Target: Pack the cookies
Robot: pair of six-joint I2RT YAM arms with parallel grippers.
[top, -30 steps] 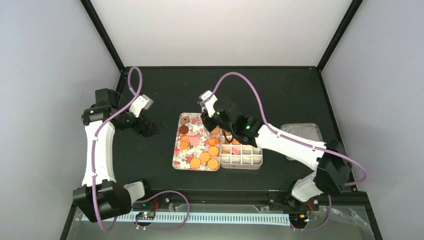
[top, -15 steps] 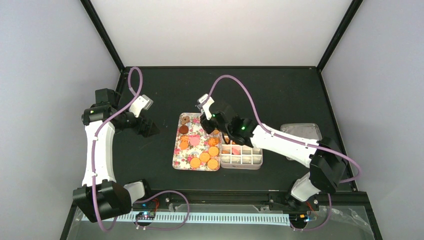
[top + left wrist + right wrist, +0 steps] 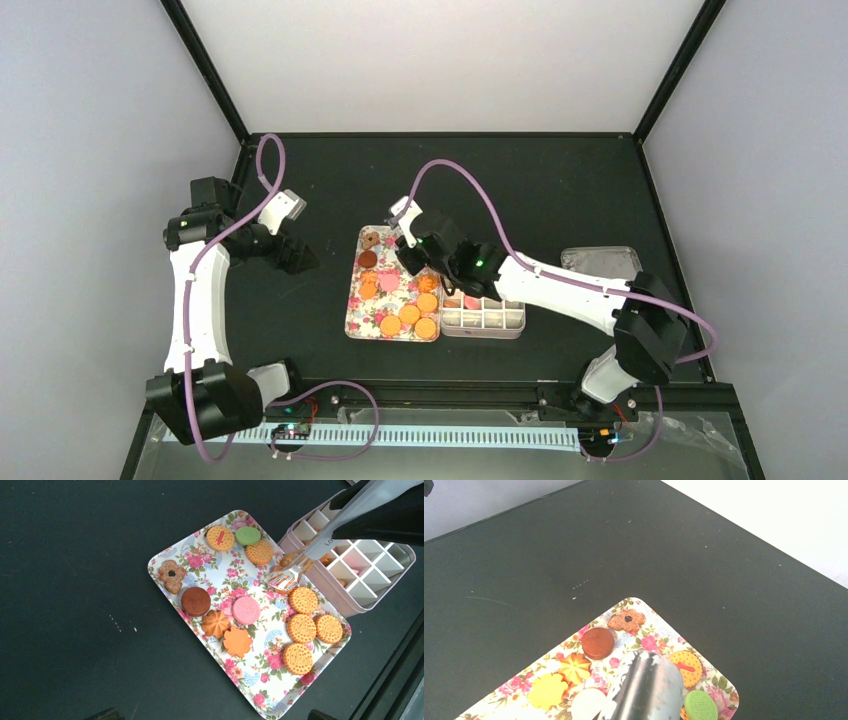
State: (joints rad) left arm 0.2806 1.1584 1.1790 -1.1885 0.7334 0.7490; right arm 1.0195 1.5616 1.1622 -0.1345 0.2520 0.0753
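My right claw is pinching shiny metal tongs over small round cookies on the flower-patterned rectangular tray. My left claw is hanging spread, empty.

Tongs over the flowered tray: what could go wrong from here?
First, the tips of the tongs hang among closely spaced orange cookies; closing there may catch two or push a neighbour. Second, the tips are close to the wall of the divided box, so a small drift could knock it. Third, its compartments look narrow; a cookie released off-centre may rest on a divider.
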